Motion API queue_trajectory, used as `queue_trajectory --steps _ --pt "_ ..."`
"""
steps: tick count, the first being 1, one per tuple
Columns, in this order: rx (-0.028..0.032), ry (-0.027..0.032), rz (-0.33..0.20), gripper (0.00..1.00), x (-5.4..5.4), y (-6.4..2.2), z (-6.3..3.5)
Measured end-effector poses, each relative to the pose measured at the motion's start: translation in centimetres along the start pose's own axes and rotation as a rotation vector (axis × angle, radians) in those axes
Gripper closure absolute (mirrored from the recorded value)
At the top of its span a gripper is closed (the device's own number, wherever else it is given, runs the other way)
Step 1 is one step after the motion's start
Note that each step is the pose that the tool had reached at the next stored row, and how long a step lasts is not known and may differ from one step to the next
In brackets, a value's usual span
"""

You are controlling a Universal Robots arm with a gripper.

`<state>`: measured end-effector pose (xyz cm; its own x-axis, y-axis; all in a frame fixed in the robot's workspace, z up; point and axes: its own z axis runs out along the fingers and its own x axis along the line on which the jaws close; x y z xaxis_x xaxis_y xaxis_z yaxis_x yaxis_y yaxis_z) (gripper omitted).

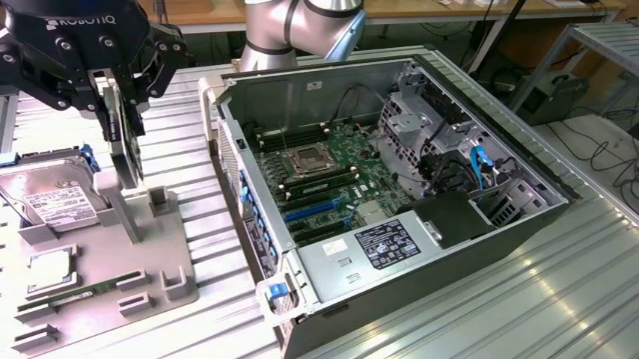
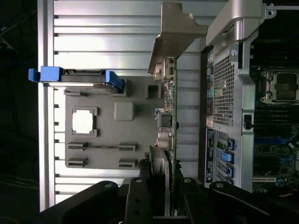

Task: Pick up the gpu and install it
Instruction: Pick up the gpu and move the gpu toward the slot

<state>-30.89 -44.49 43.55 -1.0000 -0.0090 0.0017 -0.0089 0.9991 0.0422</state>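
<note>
Gripper (image 1: 118,86) clamped on the gpu (image 1: 127,146), card hanging on edge. Directly below: grey holder (image 1: 150,262), its upright posts (image 1: 160,200) close under the card's lower end. Lower down on the exterior view's left: hard drive (image 1: 55,198). On the gripper's other side, a bare strip of table (image 1: 200,179), then the computer case (image 1: 230,142) wall rising. Case open on top. Past the wall, clear air over the blue slots (image 1: 310,212). Drive cage (image 1: 420,112) and cables (image 1: 477,168) crowd the far end.

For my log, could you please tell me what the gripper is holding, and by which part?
The gripper holds the gpu, its fingers closed across the card's two faces at the cooler end, opposite the silver bracket.
</note>
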Motion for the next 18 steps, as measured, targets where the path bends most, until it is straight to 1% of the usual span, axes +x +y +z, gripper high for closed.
queue_trajectory --steps 7,18 --pt "0.0001 0.0001 0.000 0.72 -0.1 0.00 -0.01" --pt "-0.0001 0.0000 0.000 0.72 -1.3 -0.01 0.00"
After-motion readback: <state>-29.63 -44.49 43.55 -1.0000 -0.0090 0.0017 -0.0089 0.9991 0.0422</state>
